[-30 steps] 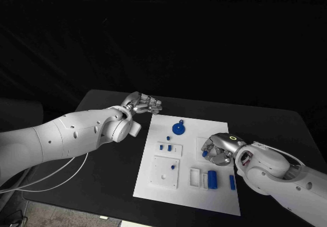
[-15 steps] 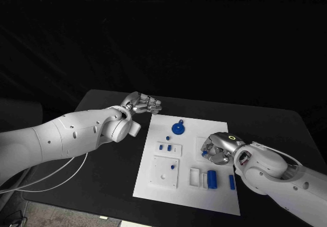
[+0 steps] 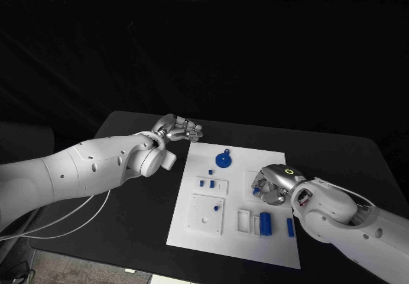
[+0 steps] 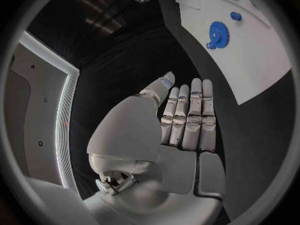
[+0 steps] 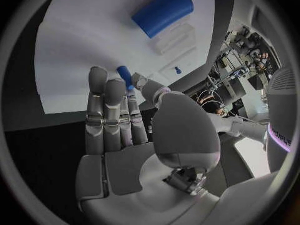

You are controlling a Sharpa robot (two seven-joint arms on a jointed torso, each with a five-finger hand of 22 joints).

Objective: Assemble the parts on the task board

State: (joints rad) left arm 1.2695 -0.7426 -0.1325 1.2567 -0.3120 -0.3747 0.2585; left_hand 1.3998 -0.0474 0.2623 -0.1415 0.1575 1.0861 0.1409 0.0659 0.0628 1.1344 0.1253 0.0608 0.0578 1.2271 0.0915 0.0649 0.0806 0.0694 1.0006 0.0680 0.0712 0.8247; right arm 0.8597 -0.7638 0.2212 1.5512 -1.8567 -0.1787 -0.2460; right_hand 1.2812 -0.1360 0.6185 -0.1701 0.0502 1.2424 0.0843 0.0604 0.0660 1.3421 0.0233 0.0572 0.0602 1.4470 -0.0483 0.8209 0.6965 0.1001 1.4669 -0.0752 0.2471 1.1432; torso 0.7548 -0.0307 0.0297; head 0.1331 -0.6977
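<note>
The task board (image 3: pixel 239 207) lies in the middle of the black tabletop (image 3: pixel 127 201), its long edges running from the far side toward me. In the head view I see a blue gear (image 3: pixel 223 160) near the board's far edge, two short blue pegs (image 3: pixel 206 184) standing in a small white block just nearer, and a square white block (image 3: pixel 207 215) with one small blue piece by the board's left edge. Toward the near right corner a blue cylinder (image 3: pixel 266 223) lies beside a narrow white holder (image 3: pixel 244 222), with a slim blue bar (image 3: pixel 291 228) at the right edge. My left hand (image 3: pixel 177 129) hangs over the tabletop just off the board's far left corner, its fingers curled inward, holding nothing I can make out. My right hand (image 3: pixel 273 184) is over the board's right side, bent down, with a small blue part (image 3: pixel 256 192) at its fingertips.

From the left wrist, the left hand (image 4: pixel 187 120) shows its fingers partly curled and pressed side by side over bare tabletop, empty; the gear (image 4: pixel 218 35) lies on the board (image 4: pixel 250 70) beyond them.

From the right wrist, the right hand (image 5: pixel 122 120) pinches the small blue part (image 5: pixel 125 77) between thumb and a finger, above the board (image 5: pixel 94 45). The cylinder (image 5: pixel 163 12) rests beyond it.
</note>
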